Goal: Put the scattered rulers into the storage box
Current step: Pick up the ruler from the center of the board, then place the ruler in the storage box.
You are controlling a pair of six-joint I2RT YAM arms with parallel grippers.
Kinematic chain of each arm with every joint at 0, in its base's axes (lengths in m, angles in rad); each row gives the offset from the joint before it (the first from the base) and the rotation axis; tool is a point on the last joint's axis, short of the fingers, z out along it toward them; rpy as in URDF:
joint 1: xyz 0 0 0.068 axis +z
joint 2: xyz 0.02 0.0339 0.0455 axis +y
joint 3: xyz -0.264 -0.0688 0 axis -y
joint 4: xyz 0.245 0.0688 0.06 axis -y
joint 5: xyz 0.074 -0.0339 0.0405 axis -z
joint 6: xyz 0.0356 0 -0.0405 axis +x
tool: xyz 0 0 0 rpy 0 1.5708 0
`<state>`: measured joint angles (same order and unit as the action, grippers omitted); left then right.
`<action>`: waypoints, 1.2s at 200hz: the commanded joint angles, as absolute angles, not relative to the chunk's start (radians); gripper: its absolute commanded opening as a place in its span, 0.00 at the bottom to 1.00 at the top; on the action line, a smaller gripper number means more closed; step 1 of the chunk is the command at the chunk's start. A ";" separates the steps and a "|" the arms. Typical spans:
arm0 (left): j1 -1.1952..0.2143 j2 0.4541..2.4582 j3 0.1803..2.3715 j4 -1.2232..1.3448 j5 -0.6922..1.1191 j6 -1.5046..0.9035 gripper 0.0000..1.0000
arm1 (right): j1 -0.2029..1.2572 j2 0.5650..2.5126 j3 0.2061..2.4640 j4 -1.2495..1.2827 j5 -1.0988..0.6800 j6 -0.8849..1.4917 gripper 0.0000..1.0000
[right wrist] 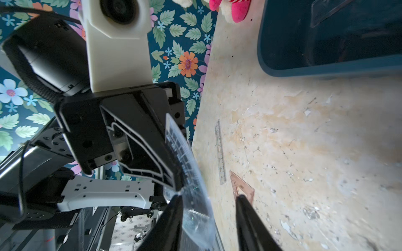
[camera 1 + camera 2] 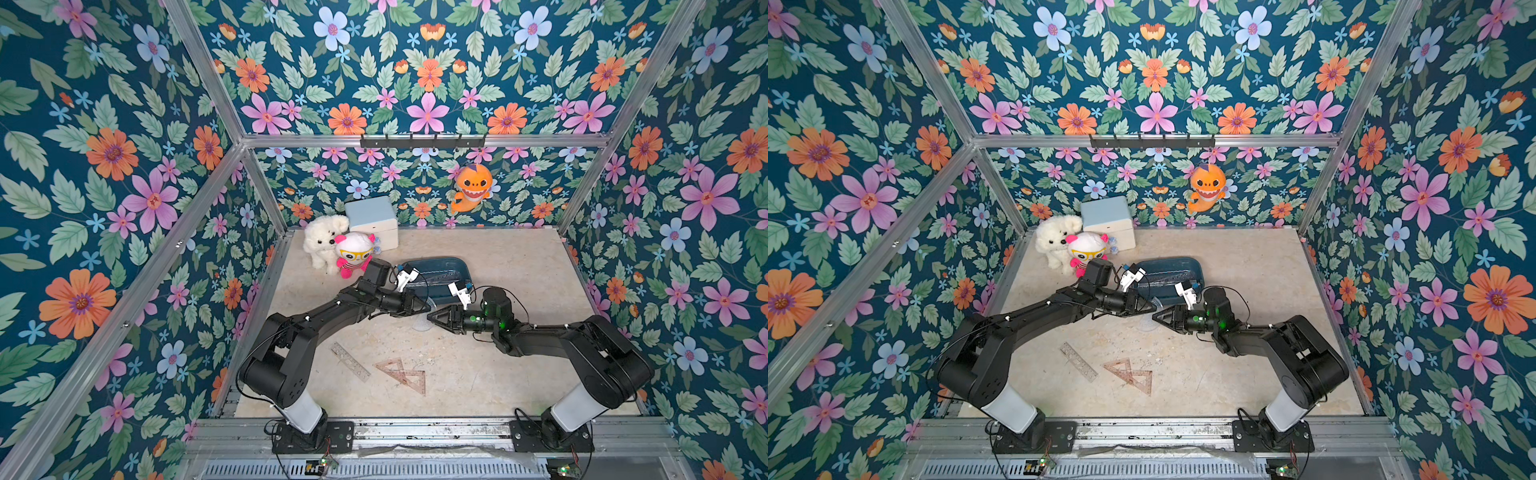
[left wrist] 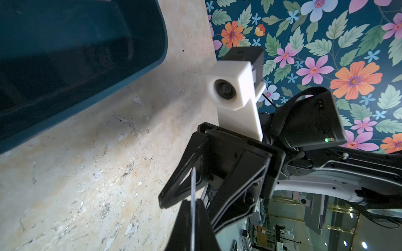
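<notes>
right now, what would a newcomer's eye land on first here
The loud floral wallpaper and the orange shark plush hung on the back wall grab you first. Mid-table, the left pincer pinches a clear protractor, tip to tip with the open right pincer, near the teal storage box.
</notes>
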<state>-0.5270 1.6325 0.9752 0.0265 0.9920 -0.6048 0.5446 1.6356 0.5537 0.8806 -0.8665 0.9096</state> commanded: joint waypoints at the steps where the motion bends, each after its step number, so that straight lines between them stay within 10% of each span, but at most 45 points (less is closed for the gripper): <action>1: -0.520 1.633 0.975 0.078 1.046 -0.630 0.00 | 0.531 1.687 0.541 1.112 -0.935 1.016 0.26; 79: -0.514 1.619 0.964 0.076 1.011 -0.621 0.07 | 0.521 1.737 0.532 1.284 -0.924 1.131 0.01; 174: -0.431 1.544 1.182 -0.394 0.319 -0.350 0.98 | 0.472 1.775 0.831 0.632 -0.536 0.906 0.00; 240: -0.411 1.479 1.117 -0.376 0.197 -0.375 0.99 | 0.477 1.969 1.203 0.214 -0.412 0.721 0.00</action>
